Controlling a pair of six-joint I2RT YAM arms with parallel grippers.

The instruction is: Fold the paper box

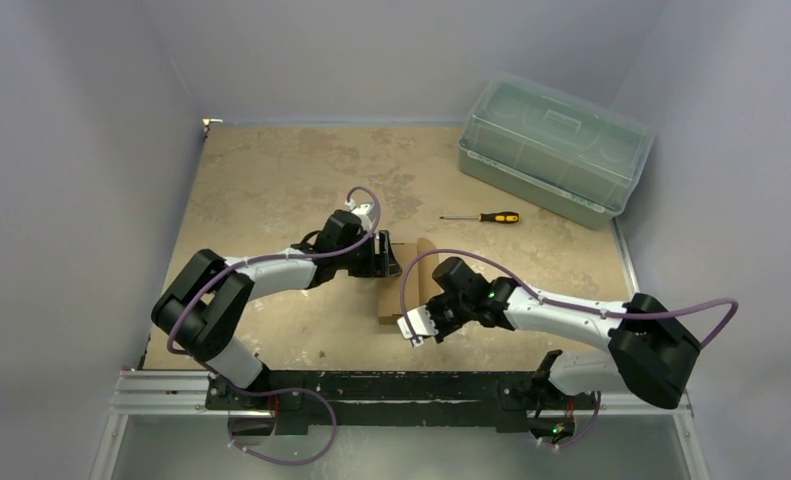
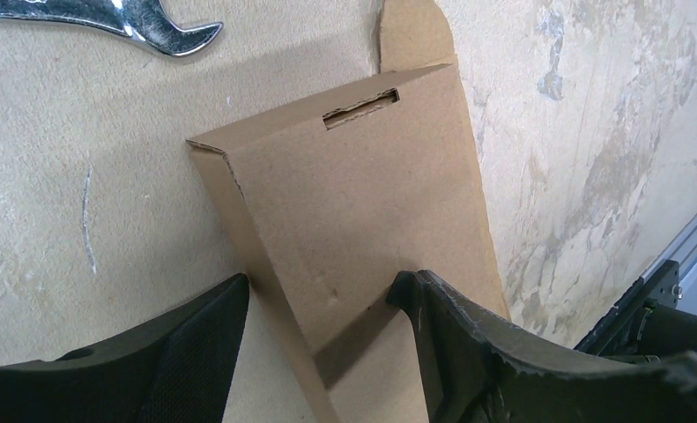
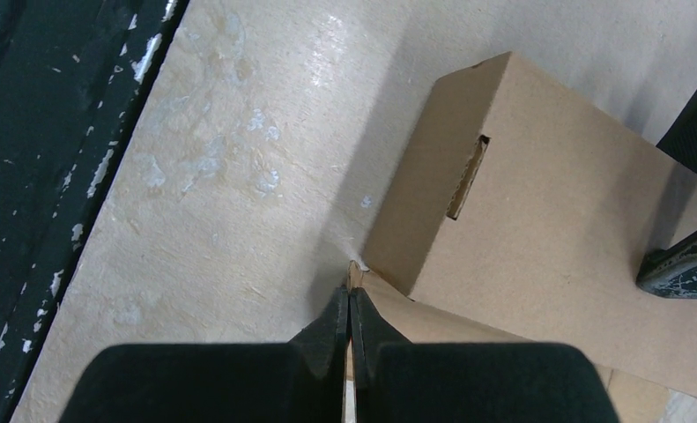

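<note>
The paper box (image 1: 395, 292) is brown cardboard, partly folded, lying mid-table between my two arms, with one rounded flap (image 1: 427, 262) standing up on its right. In the left wrist view the box (image 2: 353, 203) shows a slot near its far end. My left gripper (image 2: 321, 286) is open and straddles the box's left long edge: one finger (image 2: 468, 344) rests on the top panel, the other (image 2: 177, 344) sits beside the side wall. In the right wrist view the box (image 3: 556, 220) lies to the right. My right gripper (image 3: 351, 295) is shut on a thin edge of its flap (image 3: 433, 322) at table level.
A translucent green-tinted lidded bin (image 1: 556, 148) stands at the back right. A screwdriver (image 1: 483, 216) lies in front of it. A metal wrench (image 2: 124, 18) lies beyond the box in the left wrist view. The black rail (image 1: 401, 390) runs along the near table edge.
</note>
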